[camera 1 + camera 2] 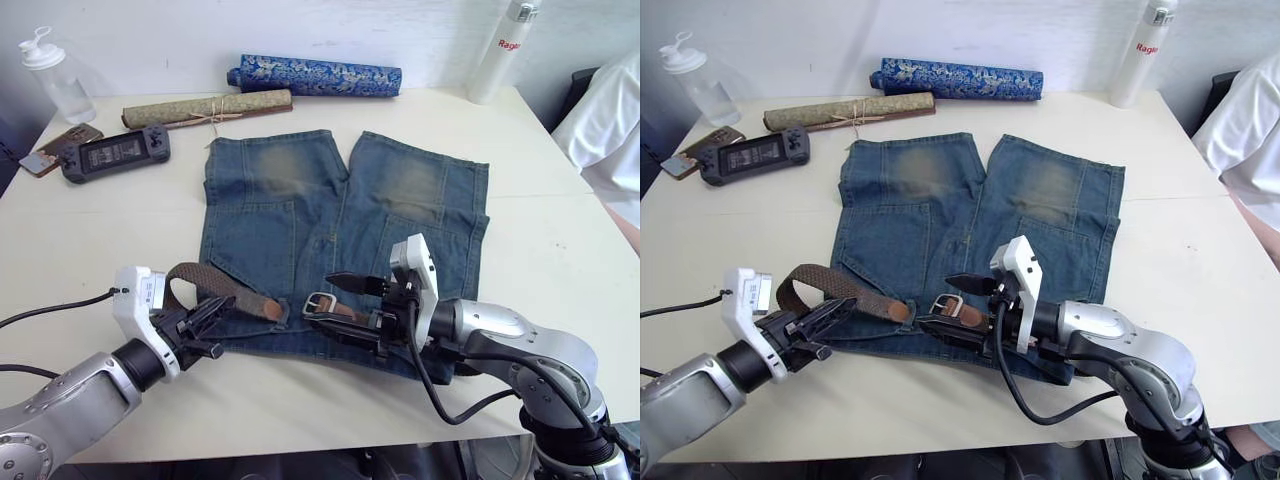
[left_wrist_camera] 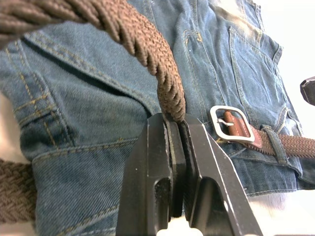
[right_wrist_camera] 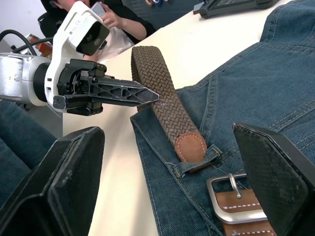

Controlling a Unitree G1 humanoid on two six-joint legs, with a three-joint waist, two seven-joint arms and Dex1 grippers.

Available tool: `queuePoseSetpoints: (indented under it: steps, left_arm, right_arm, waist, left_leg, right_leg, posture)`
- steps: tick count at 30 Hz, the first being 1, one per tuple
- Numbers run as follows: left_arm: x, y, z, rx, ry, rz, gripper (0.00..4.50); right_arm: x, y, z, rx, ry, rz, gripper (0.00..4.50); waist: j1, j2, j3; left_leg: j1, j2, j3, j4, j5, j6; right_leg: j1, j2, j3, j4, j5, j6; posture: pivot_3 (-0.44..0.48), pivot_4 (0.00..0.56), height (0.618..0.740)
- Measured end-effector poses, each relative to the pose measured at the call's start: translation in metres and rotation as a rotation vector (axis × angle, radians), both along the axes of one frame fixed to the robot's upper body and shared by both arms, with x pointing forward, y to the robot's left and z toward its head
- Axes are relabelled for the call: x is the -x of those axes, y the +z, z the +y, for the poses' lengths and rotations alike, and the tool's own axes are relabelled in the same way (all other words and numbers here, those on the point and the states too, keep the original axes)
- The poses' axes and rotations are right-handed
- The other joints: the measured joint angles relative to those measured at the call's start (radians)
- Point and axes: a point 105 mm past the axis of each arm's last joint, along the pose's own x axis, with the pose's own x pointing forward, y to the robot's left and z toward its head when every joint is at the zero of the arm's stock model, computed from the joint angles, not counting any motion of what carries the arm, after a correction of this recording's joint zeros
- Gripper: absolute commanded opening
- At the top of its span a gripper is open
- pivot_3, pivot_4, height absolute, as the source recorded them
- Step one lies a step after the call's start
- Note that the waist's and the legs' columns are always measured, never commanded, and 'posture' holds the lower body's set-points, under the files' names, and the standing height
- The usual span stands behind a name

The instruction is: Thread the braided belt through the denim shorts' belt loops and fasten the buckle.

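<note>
The denim shorts (image 1: 330, 215) lie flat on the white table (image 1: 90, 230), waistband toward me. The braided belt (image 1: 205, 280) curls off the waistband's left end and bends back. Its tan tip (image 3: 191, 146) rests at a belt loop (image 3: 199, 164), just left of the silver buckle (image 1: 320, 303). My left gripper (image 1: 222, 305) is shut on the braided strap; the left wrist view has its fingers (image 2: 162, 162) pinching the belt (image 2: 170, 93). My right gripper (image 1: 320, 301) is open, one finger on each side of the buckle (image 3: 231, 191).
At the back lie a blue patterned roll (image 1: 315, 76) and an olive rolled mat (image 1: 207, 108). A game console (image 1: 115, 152), a phone (image 1: 60, 142) and a clear bottle (image 1: 58, 75) stand back left, a white bottle (image 1: 503, 40) back right. A person's white sleeve (image 1: 610, 120) is at the right edge.
</note>
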Motion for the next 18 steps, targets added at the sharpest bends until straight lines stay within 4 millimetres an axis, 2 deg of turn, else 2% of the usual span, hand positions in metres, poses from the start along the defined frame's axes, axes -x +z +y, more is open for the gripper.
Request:
queuePoseSetpoints:
  steps: [5,10,16,18]
  left_arm:
    - [0.000,-0.004,0.001,0.048,0.020,0.017,0.00]
    - [-0.006,-0.021,0.015,0.144,0.078,0.085,0.00]
    - [-0.014,-0.043,0.009,0.183,-0.011,0.136,0.00]
    - [-0.017,-0.042,0.003,0.188,-0.052,0.124,0.00]
  right_arm:
    - [0.000,0.000,0.000,0.000,0.000,0.000,4.42]
    - [0.000,0.000,0.000,0.001,-0.002,0.000,4.42]
    - [-0.002,0.000,0.000,0.005,-0.011,-0.003,4.42]
    - [-0.002,0.000,-0.001,0.006,-0.016,-0.004,4.42]
  waist:
    - [0.000,0.000,0.000]
    - [0.000,0.000,0.000]
    - [0.001,0.000,0.000]
    - [0.002,0.000,0.000]
  left_leg:
    - [0.000,0.000,0.000,0.000,0.000,0.000]
    - [0.000,0.000,0.000,0.000,0.000,0.000]
    - [0.000,0.000,0.000,0.000,0.000,0.000]
    - [0.000,0.000,0.000,0.000,0.000,0.000]
  right_leg:
    - [0.000,0.000,0.000,0.000,0.000,0.000]
    - [0.000,0.000,0.000,0.000,0.000,0.000]
    - [0.000,0.000,0.000,0.000,0.000,0.000]
    - [0.000,0.000,0.000,0.000,0.000,0.000]
  posture:
    - [0.000,0.150,0.645]
    - [0.000,0.150,0.645]
    - [0.000,0.150,0.645]
    - [0.000,0.150,0.645]
